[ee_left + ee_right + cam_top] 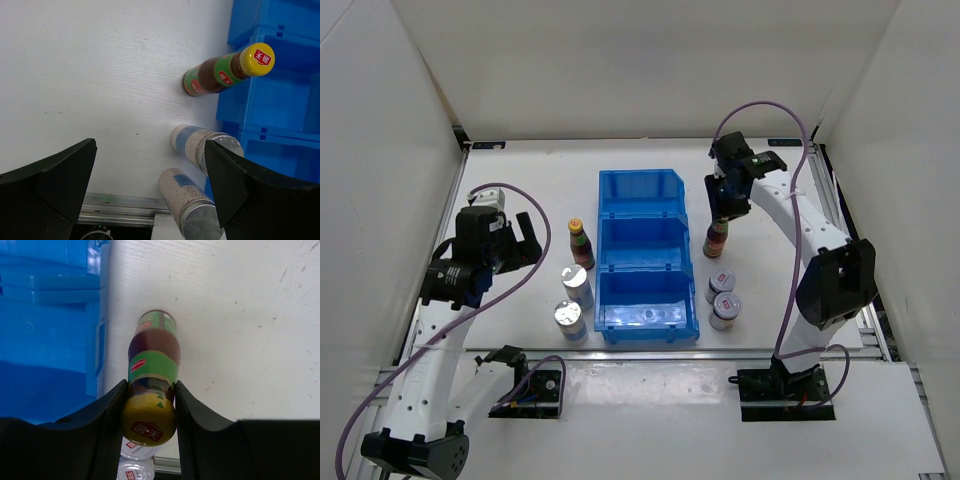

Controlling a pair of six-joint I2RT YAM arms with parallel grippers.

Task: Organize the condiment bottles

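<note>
The white table (520, 190) fills most of what I see, and the blue bin (648, 337) sits in the middle of it, its three compartments running in a row from near to far. The right arm (800, 215) reaches out over the far right part of the table and bends back down towards the bin's right side. The left arm (440, 340) is raised on the left, well apart from the bin. The right gripper (150, 405) is pinching the right sauce bottle (152, 355). Its two black fingers (112, 410) press on either side of the neck, just under the yellow cap (148, 422), with the green and red label showing beyond them. That bottle stands upright just beside the bin's right wall, level with the middle compartment, and its base looks to be on the table. The left gripper (150, 185) is spread wide and holds nothing, hanging above bare table to the left of three bottles. Of these, the left sauce bottle (220, 72) stands upright close against the bin's left wall, to the far right of that claw. Two plain silver-topped shakers (577, 285) stand nearer, one just behind the other, beside the near compartment. To the right of the bin, near of the gripped bottle, two red-marked shakers (725, 310) stand close together. The wrist view shows their tops just below the yellow cap.
</note>
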